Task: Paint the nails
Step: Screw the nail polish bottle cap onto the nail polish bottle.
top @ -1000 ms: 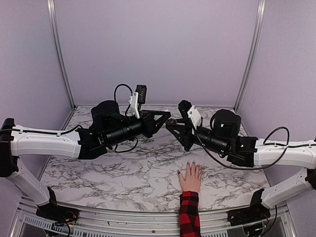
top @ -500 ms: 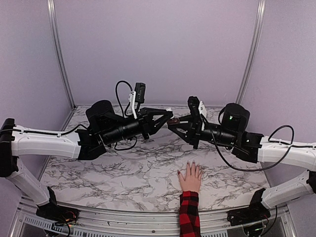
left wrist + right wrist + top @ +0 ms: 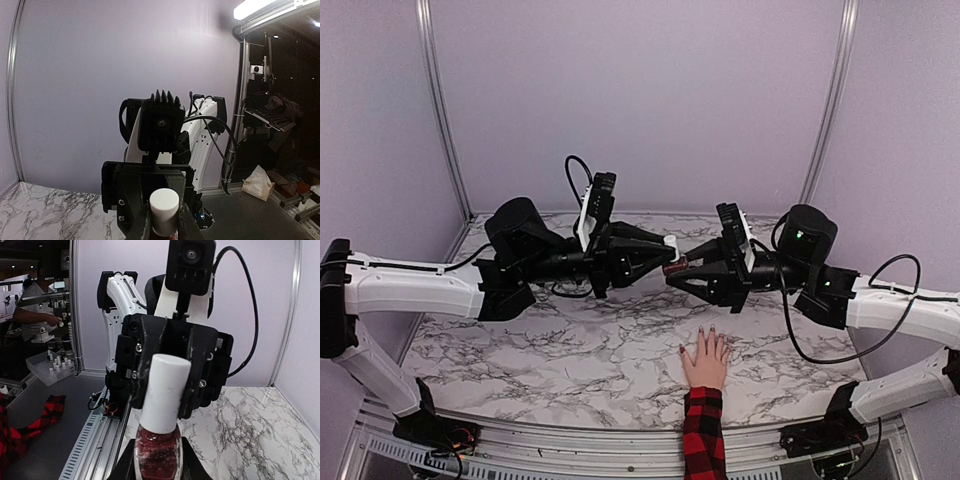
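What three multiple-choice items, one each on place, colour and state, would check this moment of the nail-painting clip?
1. Where is the polish bottle?
A. standing on the table
B. held in the air between both grippers
C. lying in the person's hand

2. What colour is the cap on the bottle?
A. black
B. red
C. white

3. How is the left gripper set?
A. shut on the cap
B. wide open
C. resting on the person's hand

Answers:
1. B: the right gripper grips the glass body while the left takes the cap, well above the table and apart from the hand.
2. C: both wrist views show a white cap over dark red polish.
3. A: its fingers press against both sides of the cap.
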